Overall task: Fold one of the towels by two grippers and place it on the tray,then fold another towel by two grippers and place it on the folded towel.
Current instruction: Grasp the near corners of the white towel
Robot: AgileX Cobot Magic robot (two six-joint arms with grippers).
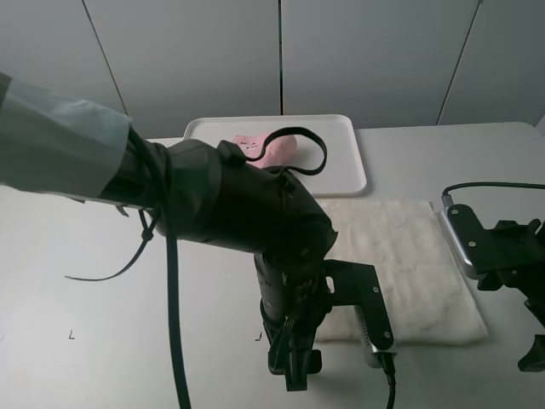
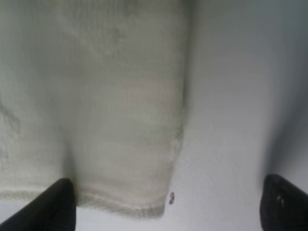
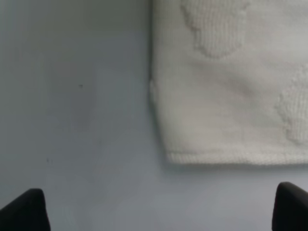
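1. The pink towel (image 1: 277, 149) is on the white tray (image 1: 341, 141) at the far side of the tabletop (image 1: 85, 298), so I'd say the first half of the job is done. The left arm (image 1: 230, 204) and a cable cover part of it, so I can't say how tidy the fold is
2. The cream towel (image 1: 409, 256) lies flat on the tabletop just in front of the tray. That puts its near edge facing both arms, which makes sense if each one takes a corner
3. The left fingers (image 2: 48, 209) are spread wide apart with nothing between them. They hover right at the near left corner of the cream towel, and one tip sits just by the hem
4. The right fingers (image 3: 24, 214) are wide apart and empty too. They're near the near right corner, with bare tabletop between them and the hem
5. Pose-wise, the left arm reaches in from the left with its wrist pointing down. The right arm (image 1: 502, 247) sits low beside the towel's right edge
6. My guess is the next step is a two-corner pinch
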